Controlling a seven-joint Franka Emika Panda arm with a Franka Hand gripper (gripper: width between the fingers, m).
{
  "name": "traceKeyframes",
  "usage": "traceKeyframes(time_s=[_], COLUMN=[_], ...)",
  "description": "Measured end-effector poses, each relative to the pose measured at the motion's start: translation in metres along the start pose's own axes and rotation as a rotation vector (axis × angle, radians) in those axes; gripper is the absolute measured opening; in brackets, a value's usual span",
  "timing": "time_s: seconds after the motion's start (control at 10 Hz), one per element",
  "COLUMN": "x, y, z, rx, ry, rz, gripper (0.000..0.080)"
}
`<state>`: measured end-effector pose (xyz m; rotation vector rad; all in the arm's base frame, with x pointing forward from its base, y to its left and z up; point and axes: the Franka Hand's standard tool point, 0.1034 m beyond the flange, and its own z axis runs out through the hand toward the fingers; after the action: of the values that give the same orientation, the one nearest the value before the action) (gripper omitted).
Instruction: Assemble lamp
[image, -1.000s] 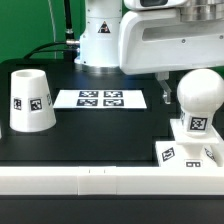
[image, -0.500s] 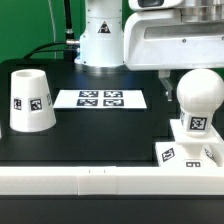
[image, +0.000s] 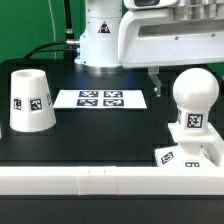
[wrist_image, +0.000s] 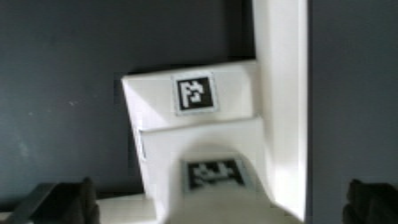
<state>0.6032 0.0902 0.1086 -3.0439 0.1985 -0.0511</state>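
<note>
The round bulb (image: 194, 92) stands on its short stem on the flat square base (image: 188, 156) at the exterior view's right, near the white front rail. The tapered shade (image: 30, 100) stands alone at the exterior view's left. My gripper (image: 180, 85) is open and straddles the bulb; one finger (image: 152, 82) shows beside the bulb, the other is beyond it, at the view's right edge. In the wrist view the two dark fingertips (wrist_image: 63, 202) stand wide apart with the blurred bulb (wrist_image: 199, 205) between them, above the base (wrist_image: 164, 110). I cannot tell whether a finger touches the bulb.
The marker board (image: 100, 98) lies flat on the black table between the shade and the bulb. A white rail (image: 90, 182) runs along the table's front edge; it also shows in the wrist view (wrist_image: 279, 50). The arm's white body (image: 100, 35) stands behind the marker board.
My gripper has opened wider around the bulb. The bulb and base have shifted slightly toward the exterior view's left and turned a little.
</note>
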Motion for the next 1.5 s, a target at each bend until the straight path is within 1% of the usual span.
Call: traceKeyframes(time_s=[0.1,0.2,0.3,0.5,0.9,1.0,1.1,1.2,1.3,1.5], x=[-0.013,-0.020,-0.021,-0.021,-0.022,-0.026,-0.040,-0.060,-0.074,-0.093], y=[0.008,0.017,0.025,0.021,0.021,0.024,0.039,0.061,0.081,0.134], z=[0.002,0.003,0.003,0.004,0.004,0.004,-0.001,-0.007,-0.012,-0.018], rx=[-0.005,-0.004,-0.002,-0.001,-0.001,-0.003,-0.009,-0.016,-0.017,-0.022], ry=[0.000,-0.003,-0.009,-0.009,-0.011,-0.011,-0.012,-0.013,-0.018,-0.028], rz=[-0.031,-0.048,-0.041,-0.047,-0.048,-0.097,-0.154,-0.215,-0.245,-0.312], gripper=[0.0698,0.0698,0.0698,0.0698,0.0698,0.0698,0.0698,0.0698,0.0698,0.0698])
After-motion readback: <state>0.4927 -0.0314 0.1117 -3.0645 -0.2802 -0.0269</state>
